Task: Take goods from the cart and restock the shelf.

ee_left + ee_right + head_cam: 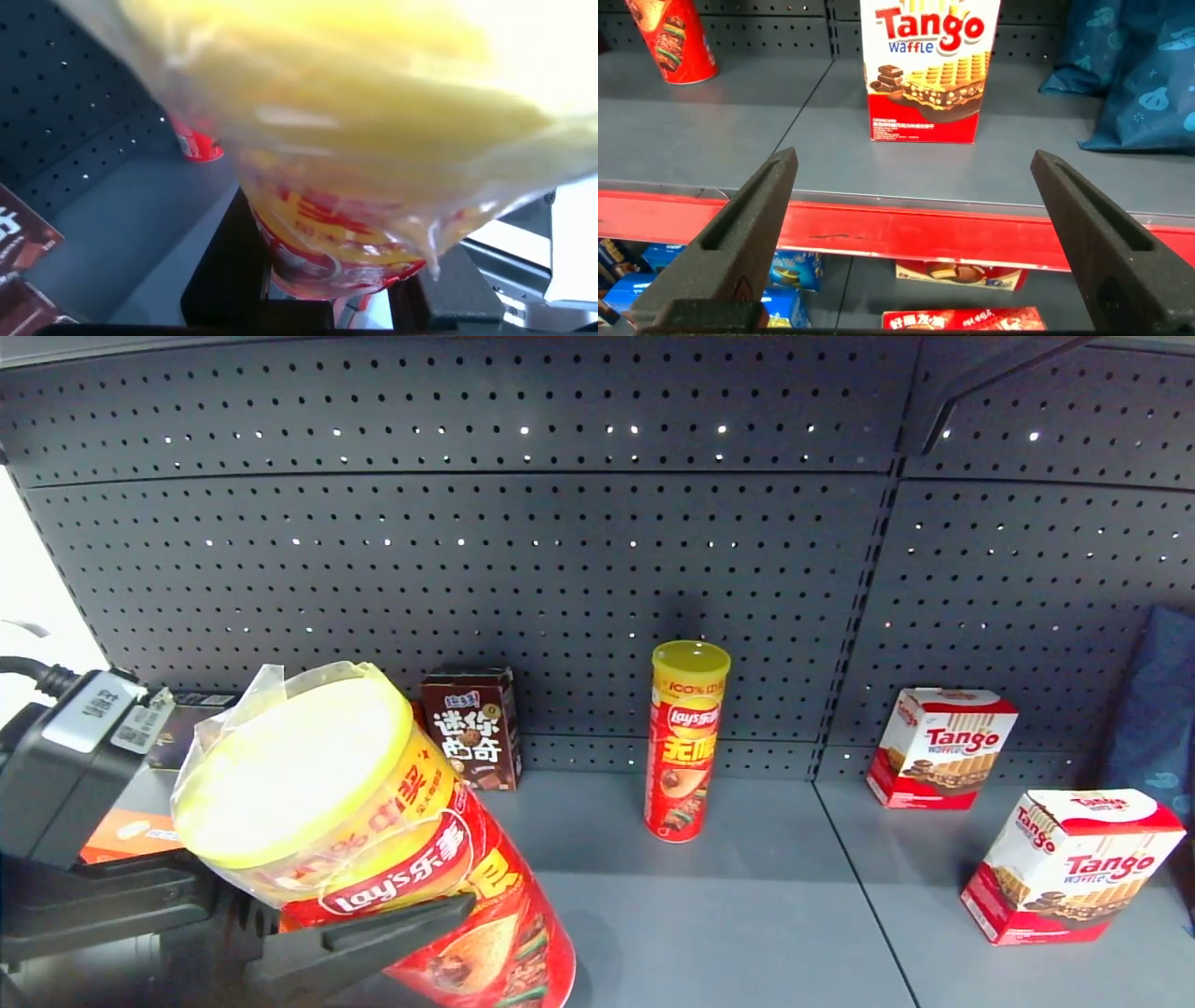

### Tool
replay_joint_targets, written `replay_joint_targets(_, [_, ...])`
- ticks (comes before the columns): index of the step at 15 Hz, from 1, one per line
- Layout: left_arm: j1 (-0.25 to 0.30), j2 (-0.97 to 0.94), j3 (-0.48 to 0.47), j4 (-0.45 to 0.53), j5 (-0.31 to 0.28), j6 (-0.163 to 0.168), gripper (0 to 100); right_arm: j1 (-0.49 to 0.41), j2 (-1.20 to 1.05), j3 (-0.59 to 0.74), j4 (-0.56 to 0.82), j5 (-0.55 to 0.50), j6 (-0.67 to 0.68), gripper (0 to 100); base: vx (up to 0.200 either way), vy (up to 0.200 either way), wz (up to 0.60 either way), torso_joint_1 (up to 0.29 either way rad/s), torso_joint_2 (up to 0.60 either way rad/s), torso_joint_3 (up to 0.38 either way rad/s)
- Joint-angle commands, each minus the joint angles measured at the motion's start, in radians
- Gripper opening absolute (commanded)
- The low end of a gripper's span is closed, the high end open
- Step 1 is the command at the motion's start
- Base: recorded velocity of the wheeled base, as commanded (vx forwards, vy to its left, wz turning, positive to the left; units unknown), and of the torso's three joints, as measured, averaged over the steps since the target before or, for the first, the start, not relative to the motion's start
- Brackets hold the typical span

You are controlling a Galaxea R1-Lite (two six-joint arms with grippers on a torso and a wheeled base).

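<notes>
**Left Arm Holding Chip Can at the Shelf: Hazards and Blind Spots**

The left gripper (329,285) is clamped on a chip can (373,840), with a finger on each side of its upper body. We see the can tilted, its yellow lid leaning left, at the left front of the shelf (709,915). The right gripper (915,163) is spread wide with nothing between its fingers and faces a waffle box (926,70).

Hazards, in our judgement:
- A tilted can may topple on release, so level it first.
- Loose plastic wrap (233,709) at the lid may snag on a finger.
- The brown box (471,728) and the second chip can (686,742) stand behind, and a long reach may knock them.

Blind spots: the far finger sits behind the can, the can's base is cut off, and an orange pack (126,831) is half covered by the arm.
</notes>
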Motion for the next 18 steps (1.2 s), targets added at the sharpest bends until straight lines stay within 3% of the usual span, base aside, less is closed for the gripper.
replay_joint_targets(1, [-0.004,0.000,-0.015,0.005,0.000,0.001,0,0.000,0.001,0.000,0.000,0.000,0.000,100,0.000,0.000,0.00,0.000,0.00,0.000])
replay_joint_targets(9, [-0.004,0.129,-0.043,-0.005,0.003,0.016,0,-0.002,0.045,-0.002,-0.001,0.003,-0.051,100,0.000,0.000,0.00,0.000,0.00,0.000])
replay_joint_targets(10, [-0.010,0.129,-0.052,0.001,0.006,0.024,0,0.003,0.087,-0.196,-0.006,-0.032,0.017,100,0.000,0.000,0.00,0.000,0.00,0.000])
replay_joint_targets(11, [-0.010,0.132,-0.055,0.001,0.008,0.025,0,0.011,0.364,-0.419,0.026,-0.026,0.121,100,0.000,0.000,0.00,0.000,0.00,0.000])
replay_joint_targets(12, [-0.010,0.141,-0.049,0.001,0.008,0.025,0,0.020,0.452,-0.479,0.031,-0.010,0.144,100,0.000,0.000,0.00,0.000,0.00,0.000])
replay_joint_targets(15, [-0.010,0.161,-0.054,-0.005,0.014,0.028,0,0.107,0.607,-0.595,0.094,0.089,-0.035,100,0.000,0.000,0.00,0.000,0.00,0.000])
replay_joint_targets(18, [-0.009,0.161,-0.047,-0.006,0.017,0.031,0,0.227,0.754,-0.686,0.098,0.099,-0.051,100,0.000,0.000,0.00,0.000,0.00,0.000])
